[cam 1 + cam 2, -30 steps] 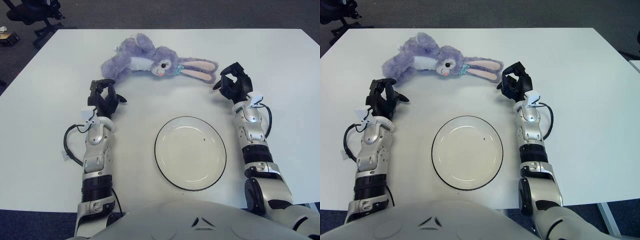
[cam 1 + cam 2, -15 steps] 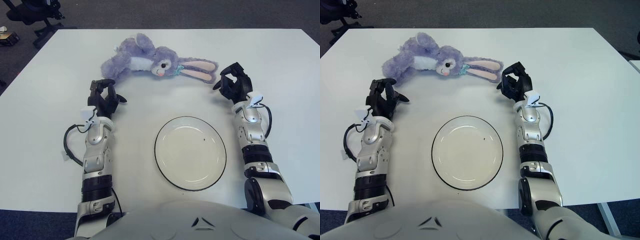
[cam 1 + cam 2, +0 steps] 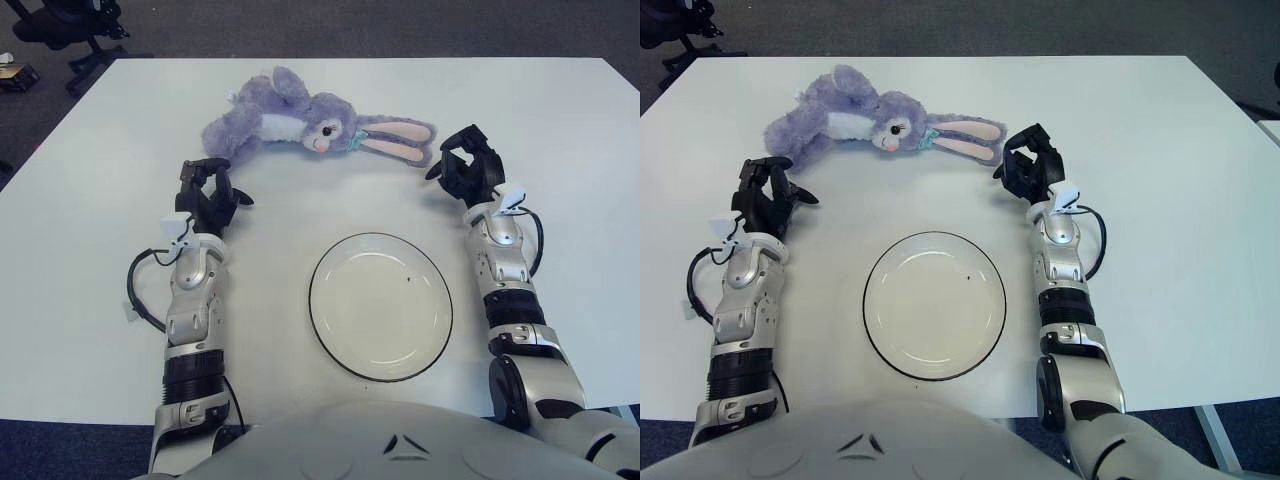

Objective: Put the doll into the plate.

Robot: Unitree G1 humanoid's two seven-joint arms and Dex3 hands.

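1. A round white plate with a dark rim (image 3: pixel 381 305) sits empty on the white tabletop (image 3: pixel 90 200).
2. Left hand (image 3: pixel 207 197) and right hand (image 3: pixel 467 168), both loosely curled, hold nothing.
3. The purple plush rabbit doll (image 3: pixel 300 125) lies beyond them, its ears near the right hand.

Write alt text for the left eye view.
A purple plush bunny lies on its side on a white table, beyond an empty plate. The left hand shows below its body and the right hand beside its ears; neither holds anything.
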